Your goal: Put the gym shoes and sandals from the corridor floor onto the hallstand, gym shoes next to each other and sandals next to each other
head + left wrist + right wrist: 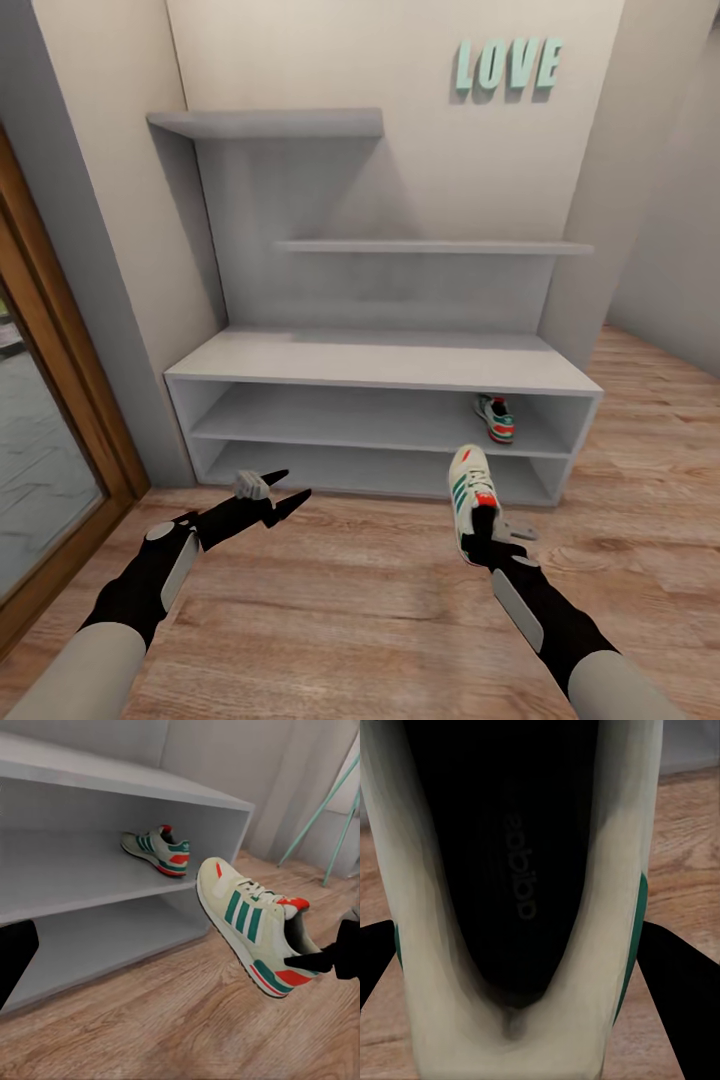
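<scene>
Holding a cream-white lace-up sneaker with green stripes (470, 492) by its heel, the right gripper (487, 535) keeps it above the light wood-plank floor (360, 610).
Its twin sneaker (496, 417) sits on the pale grey shoe rack's (380, 362) upper open shelf; the left gripper (283, 495) hangs spread and empty.

My head camera is looking down at the rack (380, 362) from close by. My left wrist camera is facing it low from the side, sharing the held shoe (255, 922). My right wrist camera is pressing against that shoe's opening.
</scene>
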